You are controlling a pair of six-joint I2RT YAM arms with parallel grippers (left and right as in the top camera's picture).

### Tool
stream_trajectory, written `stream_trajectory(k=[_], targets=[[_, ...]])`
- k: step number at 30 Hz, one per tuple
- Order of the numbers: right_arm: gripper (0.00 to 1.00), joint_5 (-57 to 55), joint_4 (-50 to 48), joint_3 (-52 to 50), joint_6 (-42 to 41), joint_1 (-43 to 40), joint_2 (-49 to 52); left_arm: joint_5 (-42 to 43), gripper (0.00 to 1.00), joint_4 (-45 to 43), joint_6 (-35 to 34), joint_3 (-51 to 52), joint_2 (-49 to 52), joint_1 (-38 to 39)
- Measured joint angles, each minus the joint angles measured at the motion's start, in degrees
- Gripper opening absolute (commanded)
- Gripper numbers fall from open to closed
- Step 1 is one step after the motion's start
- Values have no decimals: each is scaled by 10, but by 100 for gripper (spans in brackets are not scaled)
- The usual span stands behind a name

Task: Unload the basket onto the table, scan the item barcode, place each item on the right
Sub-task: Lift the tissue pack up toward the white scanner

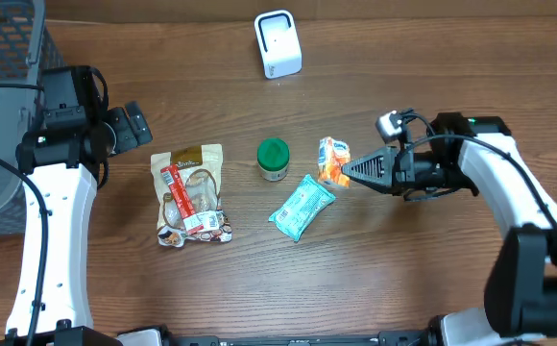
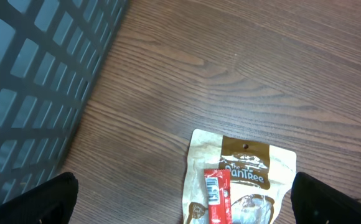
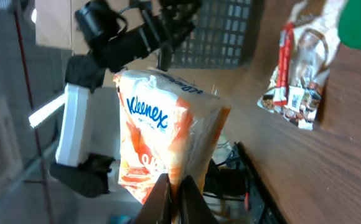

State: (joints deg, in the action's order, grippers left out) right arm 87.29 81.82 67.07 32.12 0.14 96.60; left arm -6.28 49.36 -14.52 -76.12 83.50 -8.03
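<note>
Wood-grain tabletop [image 1: 403, 279] spreads under everything, with a grey lattice basket [image 1: 0, 58] at its far left corner. The left gripper [image 1: 136, 126] hangs just beside that basket with its fingers [image 2: 43, 199] spread wide and nothing between them; its wrist camera looks down on the top edge of a tan snack pouch [image 1: 190, 192]. The pouch lies flat left of centre, and a red strip [image 2: 216, 193] bearing a barcode runs down its face. To its right, a teal packet [image 1: 302, 207] lies at an angle, near the middle of the table. A white scanner [image 1: 278, 43] stands upright by the far edge, well apart from the other items. The orange-and-white Kleenex tissue pack [image 1: 333, 160] sits just right of a small jar with a green lid [image 1: 273, 159] and just above the teal packet's upper corner. The right gripper [image 1: 348, 171] reaches in from the right, and its fingers [image 3: 162, 199] are pressed together, pinching the lower edge of the tissue pack. The pack is lifted off the wood.
</note>
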Motion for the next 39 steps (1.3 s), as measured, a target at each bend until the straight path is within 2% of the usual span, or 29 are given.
stream_trajectory(k=[8, 19, 25, 33, 36, 39], targets=[[4, 3, 11, 0, 36, 0, -115, 0, 100, 0, 0, 0, 0, 0], [4, 4, 11, 0, 41, 0, -129, 0, 100, 0, 0, 0, 0, 0], [4, -2, -25, 0, 42, 0, -129, 0, 100, 0, 0, 0, 0, 0], [4, -132, -57, 0, 29, 0, -129, 0, 100, 0, 0, 0, 0, 0], [4, -187, -93, 0, -17, 0, -127, 0, 100, 0, 0, 0, 0, 0], [4, -255, -144, 0, -97, 0, -124, 0, 100, 0, 0, 0, 0, 0]])
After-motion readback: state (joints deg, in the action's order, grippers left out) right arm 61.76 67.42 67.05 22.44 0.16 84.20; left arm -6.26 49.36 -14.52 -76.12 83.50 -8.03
